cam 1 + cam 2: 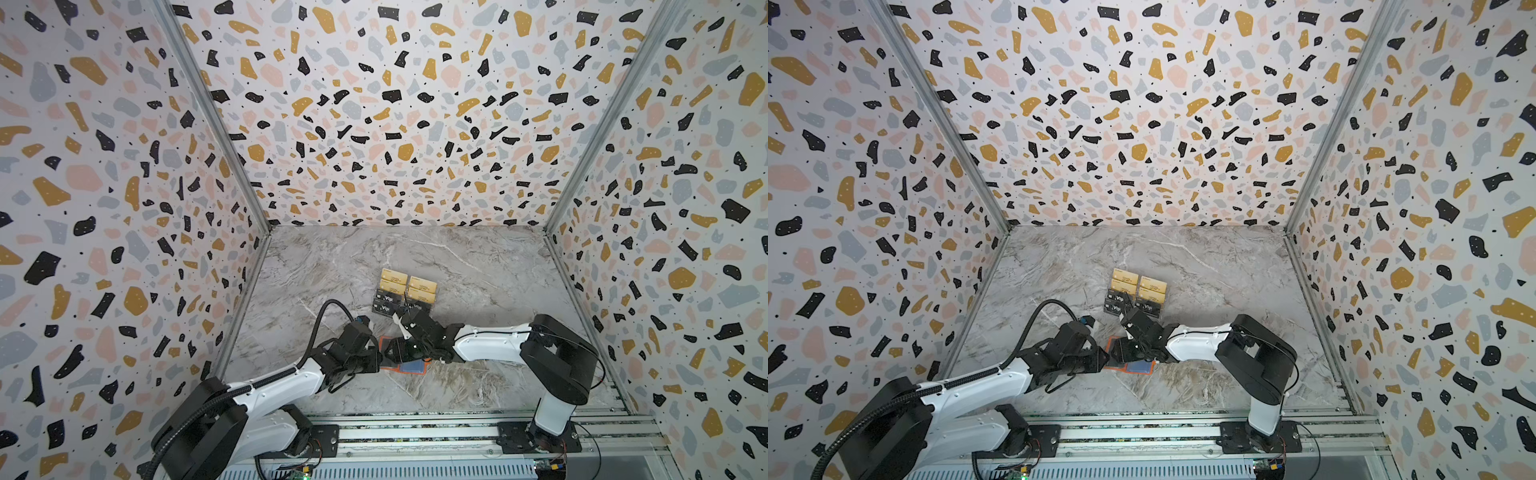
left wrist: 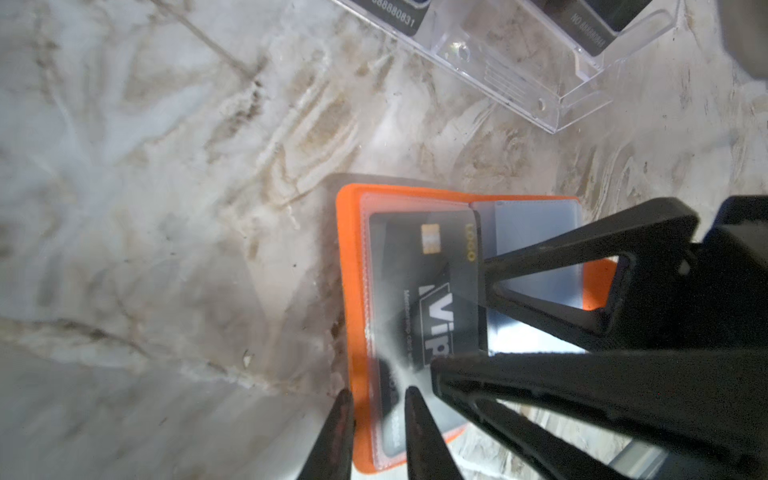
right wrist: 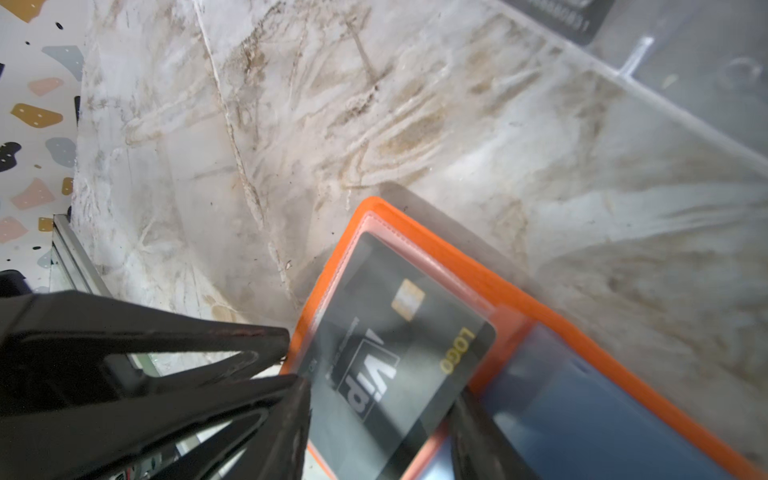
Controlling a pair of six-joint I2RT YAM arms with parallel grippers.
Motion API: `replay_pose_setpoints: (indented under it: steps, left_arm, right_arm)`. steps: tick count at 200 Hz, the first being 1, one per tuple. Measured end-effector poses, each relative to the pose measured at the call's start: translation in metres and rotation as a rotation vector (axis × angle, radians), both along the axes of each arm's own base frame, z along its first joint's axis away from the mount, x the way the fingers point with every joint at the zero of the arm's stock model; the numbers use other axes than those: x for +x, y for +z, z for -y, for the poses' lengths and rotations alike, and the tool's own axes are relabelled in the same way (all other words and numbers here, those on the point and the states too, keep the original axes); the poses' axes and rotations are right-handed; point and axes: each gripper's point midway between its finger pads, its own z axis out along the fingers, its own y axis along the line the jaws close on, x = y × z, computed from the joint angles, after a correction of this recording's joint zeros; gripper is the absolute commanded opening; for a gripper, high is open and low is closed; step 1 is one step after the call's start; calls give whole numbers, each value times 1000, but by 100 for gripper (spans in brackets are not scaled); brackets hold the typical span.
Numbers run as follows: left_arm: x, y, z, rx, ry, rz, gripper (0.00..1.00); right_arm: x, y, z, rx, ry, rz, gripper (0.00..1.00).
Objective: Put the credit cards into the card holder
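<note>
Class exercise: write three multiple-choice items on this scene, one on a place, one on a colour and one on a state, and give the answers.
1. The black Vip card outside the clear stand lies: A on the card holder; B on bare table; C against a wall.
2. The stand's rear cards are: A red; B gold; C white.
3. The card holder is: A snapped shut; B standing upright; C lying open.
Answers: A, orange cover frames it; B, gold behind the black rows; C, both sleeve pages show.

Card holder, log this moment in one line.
card holder open; black card in clear sleeve; left gripper at its edge; right gripper over card
</note>
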Motion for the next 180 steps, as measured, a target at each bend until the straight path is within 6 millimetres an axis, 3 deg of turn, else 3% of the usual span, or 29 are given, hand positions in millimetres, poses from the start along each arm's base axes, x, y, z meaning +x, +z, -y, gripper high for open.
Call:
replay_pose_setpoints:
  steps: [119,180]
  left_arm:
    - [-7,-3,2,-43,11,-31,26]
    - [-6,-3,1,-49,43,-41,26]
  right_arm:
    - [-15,0,-3,0,65,-12,53]
    - [-6,15,18,9,20,9,56]
